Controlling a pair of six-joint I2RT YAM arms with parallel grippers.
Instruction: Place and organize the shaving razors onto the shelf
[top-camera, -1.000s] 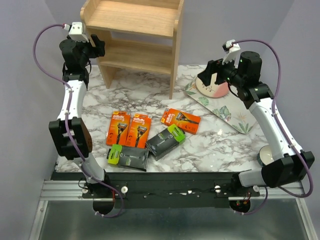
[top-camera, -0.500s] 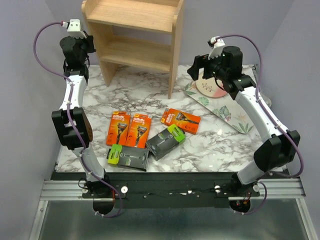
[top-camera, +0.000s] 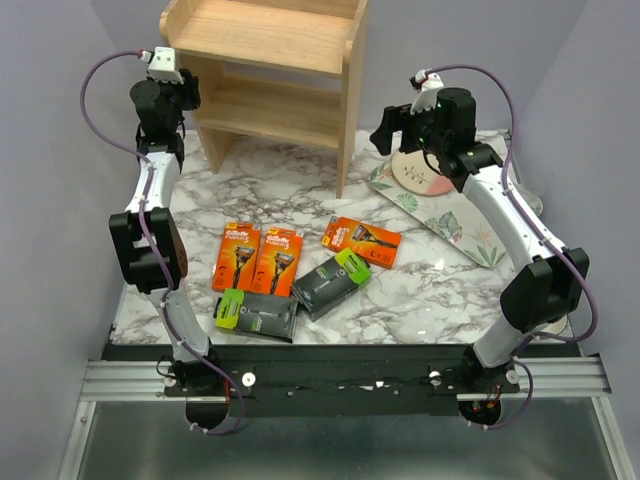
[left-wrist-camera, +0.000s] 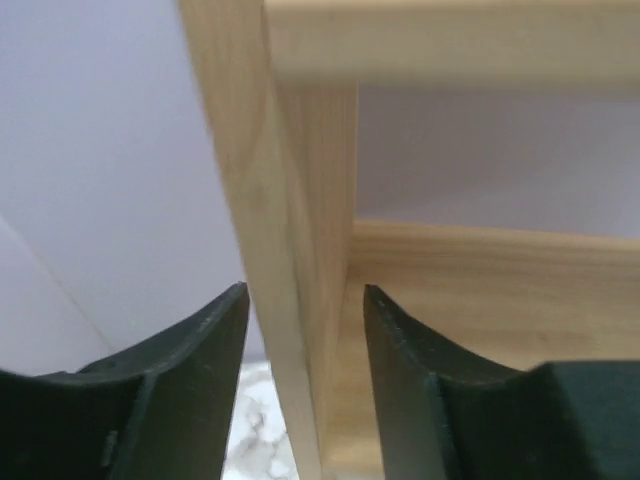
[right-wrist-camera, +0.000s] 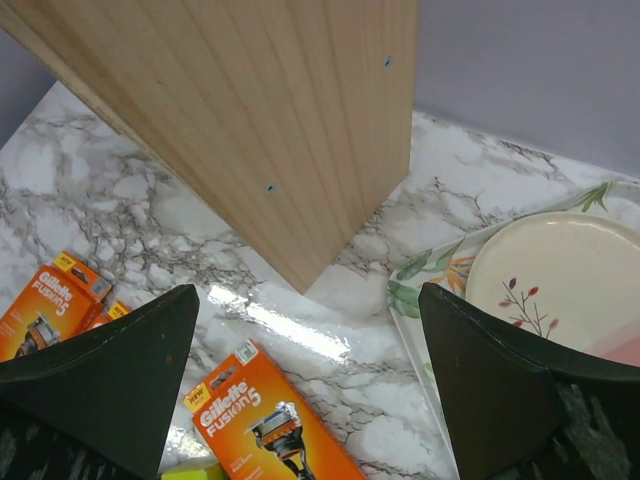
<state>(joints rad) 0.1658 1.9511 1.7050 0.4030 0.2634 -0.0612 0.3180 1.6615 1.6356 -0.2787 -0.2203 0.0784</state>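
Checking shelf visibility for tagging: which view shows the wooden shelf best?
Top external: the shelf shows both tiers there. Left wrist sees a side panel's edge and parts of the shelf boards, close up; right wrist only one panel's outer face.

The claw (right-wrist-camera: 307, 295) gapes wide above the marble bench (right-wrist-camera: 130, 210), framing the shelf (right-wrist-camera: 260, 110), orange razor packs (right-wrist-camera: 265, 425) and a plate (right-wrist-camera: 560, 280) on a floral tray (right-wrist-camera: 410, 295).

Both arms (top-camera: 148, 195) are showing white links, black joints, purple cables (top-camera: 83, 92); left gripper (left-wrist-camera: 305, 385) and right gripper (right-wrist-camera: 305, 400) are showing dark fingers.
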